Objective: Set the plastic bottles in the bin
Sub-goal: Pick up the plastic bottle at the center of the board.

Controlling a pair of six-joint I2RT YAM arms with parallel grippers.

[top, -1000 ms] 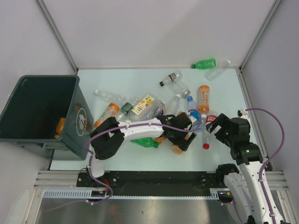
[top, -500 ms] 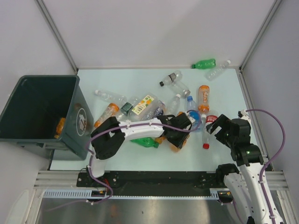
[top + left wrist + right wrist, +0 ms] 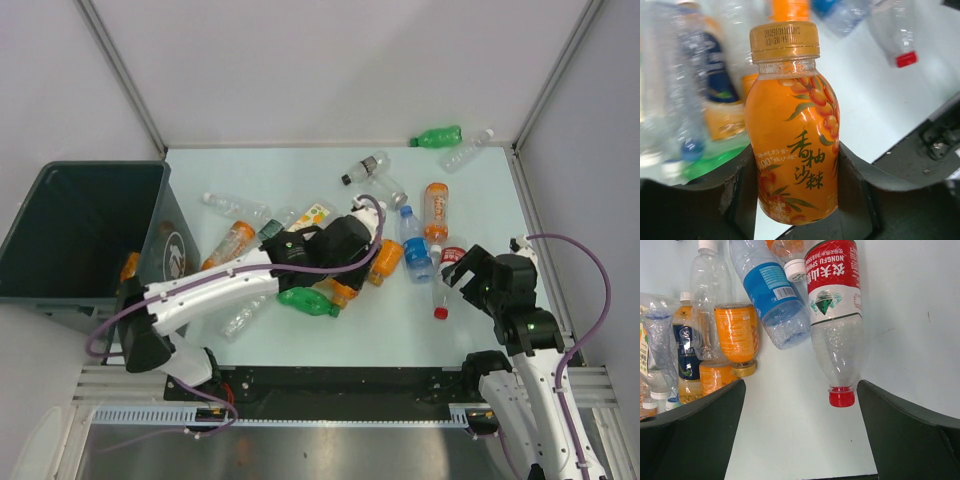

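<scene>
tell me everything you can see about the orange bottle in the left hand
The orange bottle is small, uncrushed plastic, wrapped in an orange label with berries, green leaves and Chinese characters. A clear neck band sits under its ribbed gold cap, which bears a printed code. The left hand grips its lower body from both sides, cap pointing away from the wrist.
</scene>
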